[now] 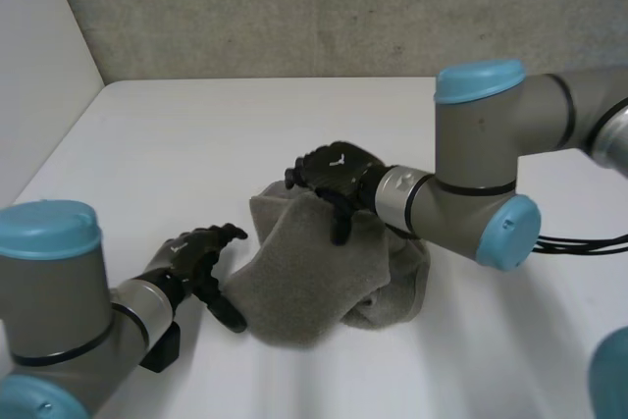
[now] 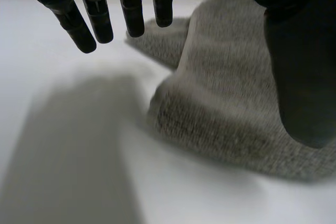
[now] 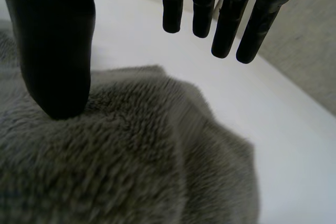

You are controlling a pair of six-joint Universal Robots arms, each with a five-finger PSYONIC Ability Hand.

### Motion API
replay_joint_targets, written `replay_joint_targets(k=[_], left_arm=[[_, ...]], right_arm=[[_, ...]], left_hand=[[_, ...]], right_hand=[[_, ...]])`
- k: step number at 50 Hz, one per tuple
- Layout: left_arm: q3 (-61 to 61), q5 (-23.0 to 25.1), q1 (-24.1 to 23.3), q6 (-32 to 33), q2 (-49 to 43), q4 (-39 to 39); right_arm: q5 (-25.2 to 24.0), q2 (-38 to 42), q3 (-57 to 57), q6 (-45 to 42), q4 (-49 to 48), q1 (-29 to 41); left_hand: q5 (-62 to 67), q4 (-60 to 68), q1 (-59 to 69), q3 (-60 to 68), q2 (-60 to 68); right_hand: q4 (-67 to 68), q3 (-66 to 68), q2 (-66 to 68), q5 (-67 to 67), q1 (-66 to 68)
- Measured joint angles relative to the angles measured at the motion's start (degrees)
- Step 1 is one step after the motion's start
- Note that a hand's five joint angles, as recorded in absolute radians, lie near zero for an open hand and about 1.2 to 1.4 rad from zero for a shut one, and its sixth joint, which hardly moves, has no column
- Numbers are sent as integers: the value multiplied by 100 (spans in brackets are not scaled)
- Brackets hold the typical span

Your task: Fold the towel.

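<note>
In the head view, the grey towel (image 1: pixel 329 277) lay in a soft heap in the middle of the white table (image 1: pixel 177 134). The left hand (image 1: pixel 196 254) was just beside the towel's left edge, wide open and holding nothing. The right hand (image 1: pixel 334 176) was over the far part of the towel, with its thumb pointing down at the cloth. In the left wrist view, the left hand's fingers (image 2: pixel 94 17) were straight and apart above the bare table (image 2: pixel 47 129), and its thumb (image 2: pixel 299 77) hung over the towel (image 2: pixel 220 114). In the right wrist view, the right hand's thumb (image 3: pixel 52 45) had its tip down on the fluffy towel (image 3: pixel 131 156). Its fingers (image 3: pixel 226 22) were straight and wide apart, out past the towel's edge over the table (image 3: pixel 294 145), so this hand was open too and gripped nothing
</note>
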Motion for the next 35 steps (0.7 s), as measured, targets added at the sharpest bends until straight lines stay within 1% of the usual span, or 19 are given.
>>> replay_joint_targets(k=[4,7,9,10,11,12,13,14,15,16,19,22,23,24,27,28,31,34,35], left_arm=[[165,-150,-129,76,-386,88],[320,-218,-224,183,-621,111],[481,-259,-300,278,-764,120],[517,-272,-315,297,-790,119],[592,-299,-345,331,-834,114],[655,-333,-371,360,-867,106],[702,-359,-384,374,-880,97],[803,-417,-402,396,-890,90],[931,-489,-413,418,-886,90],[1000,-524,-417,428,-880,90],[1395,-707,-433,501,-836,62],[1937,-885,-455,651,-754,59],[2211,-962,-471,729,-704,66],[2307,-987,-476,756,-683,76],[2886,-1168,-505,886,-519,176],[3120,-1268,-506,921,-412,289],[3498,-1482,-495,976,-146,612],[3688,-1597,-487,1005,94,920],[3715,-1618,-488,1013,173,1015]], right_arm=[[15,270,-185,-94,155,28],[55,377,-249,-215,226,40],[115,418,-269,-332,253,45],[134,423,-272,-359,256,46],[179,427,-280,-416,255,46],[224,428,-287,-461,250,46],[264,427,-296,-490,239,46],[338,424,-323,-537,209,45],[438,420,-363,-579,154,43],[489,417,-386,-598,122,42],[836,370,-523,-642,-224,27],[1304,213,-588,-590,-1032,3],[1518,96,-552,-539,-1511,-6],[1611,35,-523,-511,-1739,-10],[2049,-421,-165,-310,-3111,-42],[2206,-732,114,-181,-3823,-83],[2415,-1453,817,127,-5207,-200],[2417,-1926,1347,351,-5932,-272],[2353,-2053,1501,413,-6012,-291]], left_hand=[[388,209,210,330,249],[1957,1856,1818,1913,1789],[3718,3755,3740,3730,3714],[4150,3990,4075,4003,4059],[4928,4424,4853,4787,4801],[5595,4687,5437,5435,5058],[5869,4852,5695,5679,5144],[6502,5768,6163,6108,5849],[6796,6518,6368,6437,6514],[6863,6785,6380,6564,6673],[6910,6990,6380,6647,6744],[6924,6989,6371,6670,6745],[6958,6989,6371,6674,6745],[6968,6989,6371,6675,6745],[6994,6990,6371,6681,6791],[6995,6990,6371,6682,6909],[7088,6989,6371,6684,6989],[7193,6990,6372,6701,6993],[7199,6990,6371,6710,6993]], right_hand=[[216,121,29,504,234],[1935,1793,1750,2230,1922],[3429,3272,3241,3633,3433],[3742,3558,3562,3928,3802],[4377,4115,4093,4543,4471],[4893,4570,4555,5037,4905],[5231,4864,4816,5287,5227],[5560,5141,5015,5556,5479],[5711,5257,5035,5606,5514],[5736,5265,5035,5606,5508],[5762,5271,5042,5606,5508],[5762,5381,5042,5606,5510],[5762,5507,5042,5606,5512],[5762,5540,5042,5606,5512],[5763,5626,5042,5606,5513],[5763,5626,5058,5606,5543],[5763,5626,5122,5621,5564],[5763,5626,5132,5716,5569],[5763,5627,5132,5716,5569]])
